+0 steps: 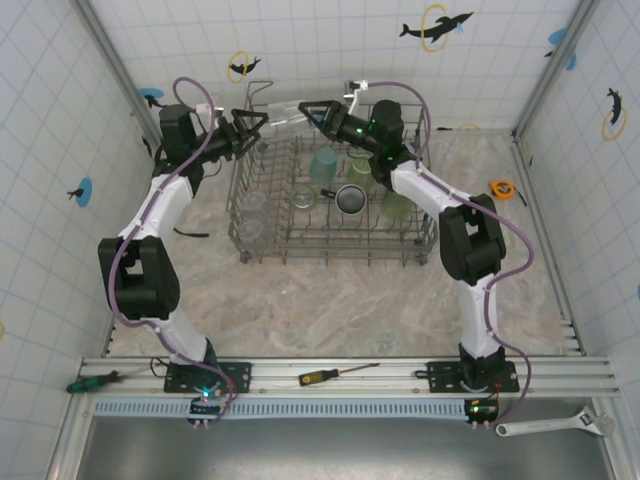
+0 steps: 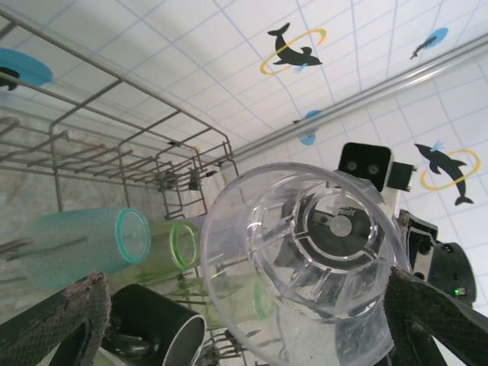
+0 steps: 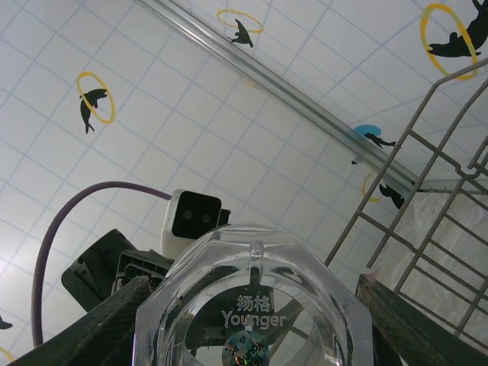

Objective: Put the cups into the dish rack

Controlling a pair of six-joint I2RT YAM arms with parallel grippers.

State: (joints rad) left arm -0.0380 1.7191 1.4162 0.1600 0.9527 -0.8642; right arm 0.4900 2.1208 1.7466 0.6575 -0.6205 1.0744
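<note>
We see a clear glass point(image 1: 284, 116) up in the air over the far left corner of the dish rack point(image 1: 330, 256). The right end effector point(image 1: 309, 108) pinches its bottom end from the right. The left end effector point(image 1: 258, 122) is spread wide, one finger on each side of the glass's open end. A teal cup point(image 1: 323, 165) and a black mug point(image 1: 350, 200) sit in the rack.
</note>
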